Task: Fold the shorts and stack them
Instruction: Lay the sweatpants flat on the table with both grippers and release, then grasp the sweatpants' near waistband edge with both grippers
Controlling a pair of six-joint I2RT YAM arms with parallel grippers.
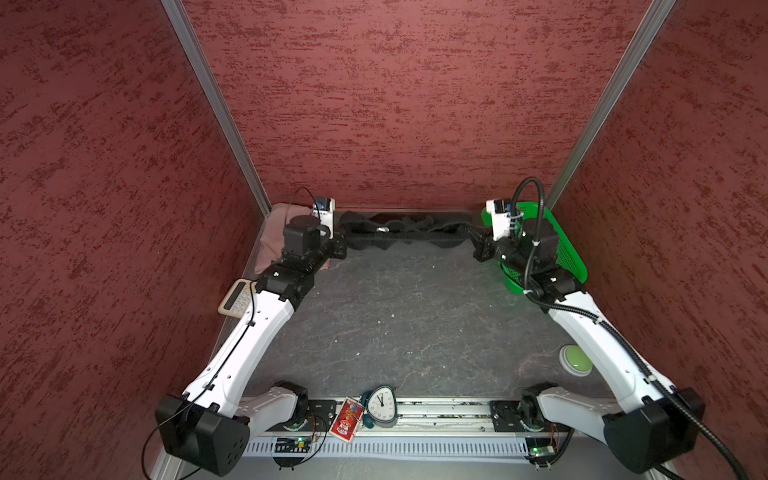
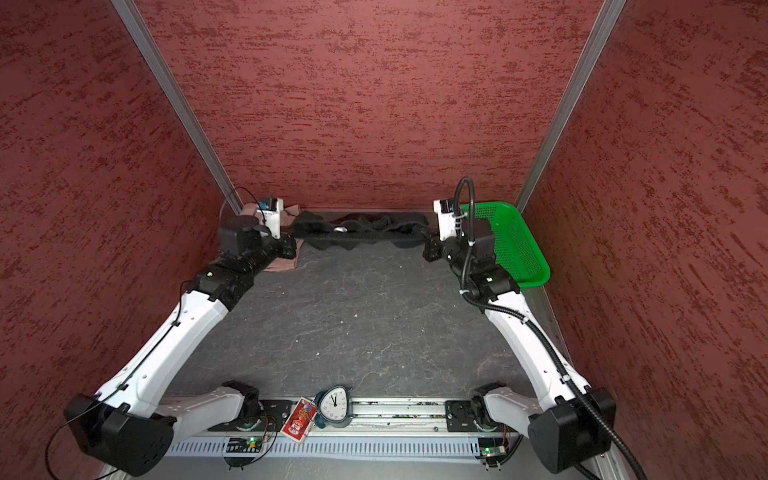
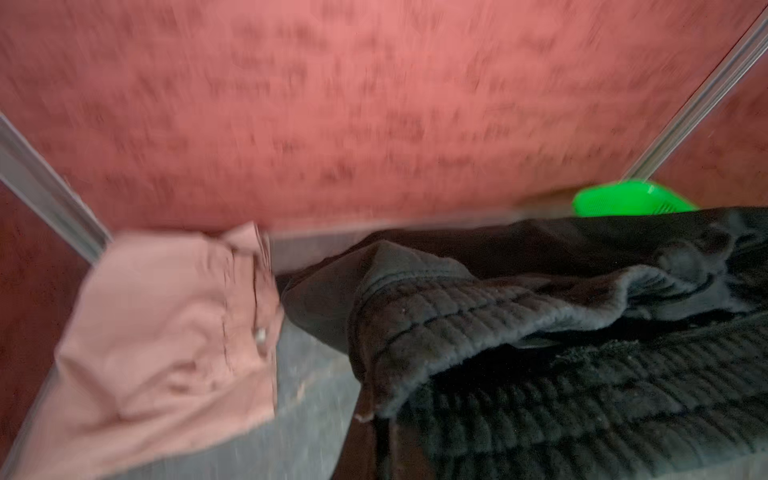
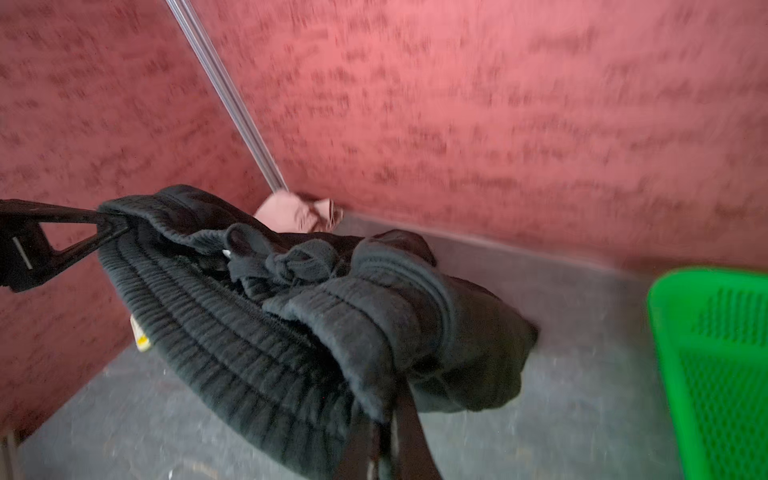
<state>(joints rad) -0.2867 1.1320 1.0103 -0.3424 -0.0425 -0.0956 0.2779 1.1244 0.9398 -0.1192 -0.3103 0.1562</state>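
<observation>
At the far edge of the table (image 1: 415, 324), the black shorts (image 1: 405, 235) are stretched by the waistband between both grippers, close to the back wall. The left gripper (image 1: 340, 244) has its jaws clamped on one waistband end, and the right gripper (image 1: 478, 246) has its jaws clamped on the other. The pink shorts (image 1: 270, 243) lie folded in the far left corner, partly under the left arm. The green basket (image 1: 571, 249) sits at the far right.

Blk shorts (image 1: 405, 235) taut; pink pair (image 1: 270, 241) back-left.
</observation>
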